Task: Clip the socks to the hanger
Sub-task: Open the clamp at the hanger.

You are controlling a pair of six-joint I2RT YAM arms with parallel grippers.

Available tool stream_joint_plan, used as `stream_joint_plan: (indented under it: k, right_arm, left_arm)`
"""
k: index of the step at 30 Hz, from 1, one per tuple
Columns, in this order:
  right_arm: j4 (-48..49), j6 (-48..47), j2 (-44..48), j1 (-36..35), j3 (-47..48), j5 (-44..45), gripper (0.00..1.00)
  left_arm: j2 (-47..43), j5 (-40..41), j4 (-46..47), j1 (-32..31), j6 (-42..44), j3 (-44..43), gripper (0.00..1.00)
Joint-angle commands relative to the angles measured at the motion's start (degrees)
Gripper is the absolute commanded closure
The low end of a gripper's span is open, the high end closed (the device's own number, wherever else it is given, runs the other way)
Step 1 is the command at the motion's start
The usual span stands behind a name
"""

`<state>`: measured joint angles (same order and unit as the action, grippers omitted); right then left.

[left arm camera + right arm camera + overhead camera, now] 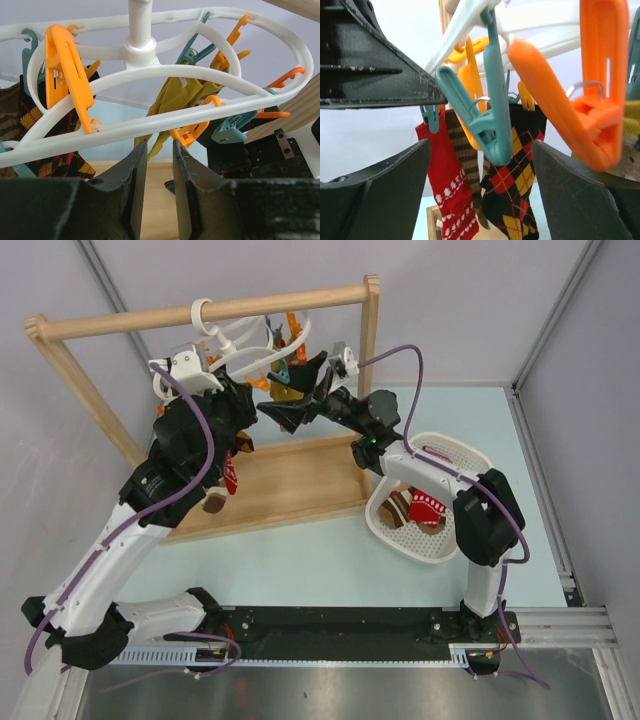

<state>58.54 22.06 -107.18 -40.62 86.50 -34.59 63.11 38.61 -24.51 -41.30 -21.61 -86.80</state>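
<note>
The white hanger (236, 340) hangs by its hook from the wooden rail. A red sock (452, 190) with white pattern is held by a teal peg (429, 120), and a brown striped sock (465, 150) hangs beside it. Another red sock (428, 508) and a brown sock (400, 506) lie in the basket. My right gripper (481, 145) is open wide around a free teal peg (492, 125), not touching it. My left gripper (156, 145) sits just under the hanger's ring (150, 125), jaws nearly shut with a narrow gap and nothing between them.
A black argyle sock (520, 165) and a mustard-yellow sock (175, 100) also hang from pegs. Loose orange pegs (67, 75) dangle on the rings. The wooden rail frame (200, 312) stands on its board; the white perforated basket (462, 452) is at the right.
</note>
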Motion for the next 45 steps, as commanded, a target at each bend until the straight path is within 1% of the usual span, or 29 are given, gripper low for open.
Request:
stream_joint_plan:
  k: [1,7,8,10,13,14,16,17,19,20,23,24,27,28,30,31,33,34,37,42,45]
  right_arm:
    - [2.1,0.3,-0.8,-0.5,4.4,-0.3,0.15]
    - [0.6,0.4,-0.8,-1.2,5.9,-1.0,0.24]
    - [0.4,0.3,-0.8,-1.4,5.9,-1.1,0.28]
    - [0.4,0.5,-0.7,-1.6,6.0,-1.3,0.32]
    - [0.7,1.0,-0.5,-1.7,6.0,-1.7,0.44]
    - [0.7,1.4,-0.5,-1.8,6.0,-1.9,0.50]
    - [0.6,1.3,-0.3,-2.0,5.9,-1.7,0.58]
    - [0.5,1.1,-0.2,-2.3,6.0,-1.4,0.64]
    - [0.0,0.8,0.1,-2.5,5.9,-1.2,0.72]
    - [-0.3,0.4,0.3,-2.8,5.9,-1.1,0.80]
    - [-2.2,-1.6,1.2,-3.6,5.9,-0.3,0.91]
    - [-3.5,-2.2,1.4,-3.9,5.8,-0.1,0.92]
    - [-6.7,-5.6,2.4,-5.1,5.6,1.5,0.96]
    - [-7.5,-6.5,2.9,-5.3,5.5,2.1,0.97]
    - [-9.8,-9.0,3.4,-6.1,5.3,3.9,0.98]
    - [-10.3,-9.4,3.6,-6.4,5.3,4.4,0.98]
    - [-10.6,-9.8,3.8,-6.6,5.1,5.1,0.99]
    - [-10.6,-9.8,3.9,-6.6,5.0,5.3,0.99]
    - [-10.6,-9.8,4.2,-6.6,4.7,5.8,0.99]
    - [-10.6,-10.2,4.4,-6.7,4.4,5.9,0.99]
    - [-10.6,-10.1,4.4,-6.6,4.2,5.8,1.00]
  left_arm:
    - [-0.5,-0.6,1.7,-0.2,-0.9,-1.9,0.69]
    - [-0.7,-0.9,1.8,-0.1,-0.5,-2.0,0.69]
    - [-0.8,-0.9,1.8,-0.1,-0.5,-2.0,0.69]
    - [-0.9,-1.0,1.8,-0.2,-0.4,-2.0,0.69]
    - [-1.1,-1.2,1.8,-0.1,-0.3,-2.1,0.69]
    - [-1.2,-1.2,1.8,-0.1,-0.3,-2.1,0.69]
    - [-1.5,-1.3,1.8,-0.2,-0.4,-2.3,0.68]
    - [-1.6,-1.4,1.7,-0.1,-0.4,-2.4,0.69]
    - [-2.0,-1.3,1.5,-0.2,-0.5,-2.5,0.68]
    - [-2.3,-1.4,1.3,-0.2,-0.7,-2.6,0.68]
    - [-3.2,-1.5,0.6,-0.2,-1.2,-2.6,0.66]
    - [-3.7,-1.8,0.3,-0.2,-1.3,-2.7,0.65]
    - [-4.4,-2.7,-1.0,-0.2,-2.4,-3.3,0.59]
    - [-4.6,-3.4,-1.4,-0.2,-3.2,-3.5,0.54]
    - [-4.3,-4.1,-3.1,-0.2,-3.8,-4.9,0.47]
    - [-4.0,-4.7,-3.9,-0.1,-4.3,-5.5,0.41]
    - [-2.9,-5.0,-6.6,-0.1,-5.0,-7.4,0.35]
    - [-2.6,-5.2,-7.3,0.0,-5.5,-7.8,0.29]
    - [-1.6,-6.3,-9.6,0.6,-6.8,-8.9,0.20]
    - [1.2,-9.8,-14.0,3.2,-8.4,-11.8,0.20]
    - [2.1,-11.6,-14.1,4.6,-8.8,-12.0,0.26]
